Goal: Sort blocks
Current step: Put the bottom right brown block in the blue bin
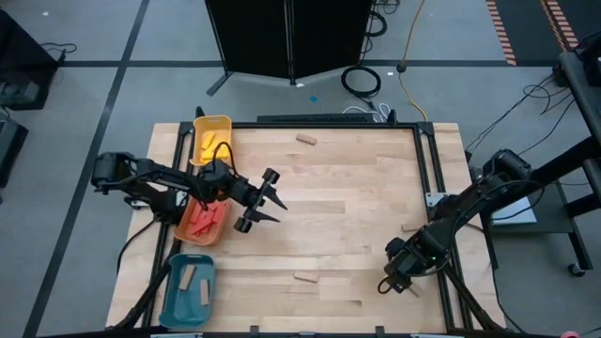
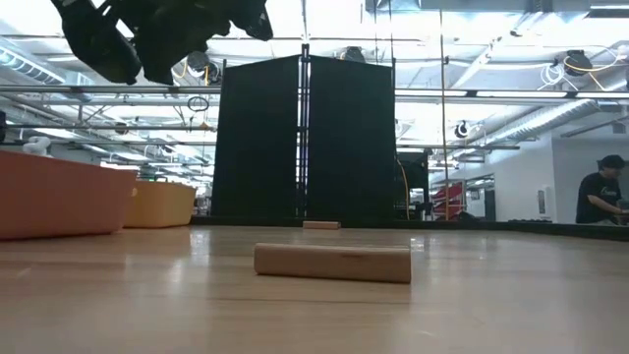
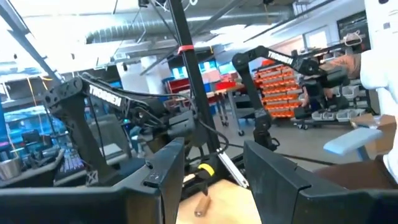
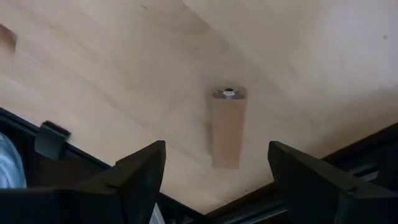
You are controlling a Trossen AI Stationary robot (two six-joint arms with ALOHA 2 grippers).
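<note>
While the right gripper hovers spread over a small tan wooden block near the table's front-right edge (pickup step), next: descend, pinch. Left gripper waits empty, fingers apart.

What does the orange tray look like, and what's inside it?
The orange tray is a shallow, rounded-corner bin that looks like plastic. It sits flat at the table's left edge, between the yellow tray and the teal tray. Red blocks lie piled inside it. The left arm reaches across above it, hiding part of it, with the left gripper open just past it over bare wood.
</note>
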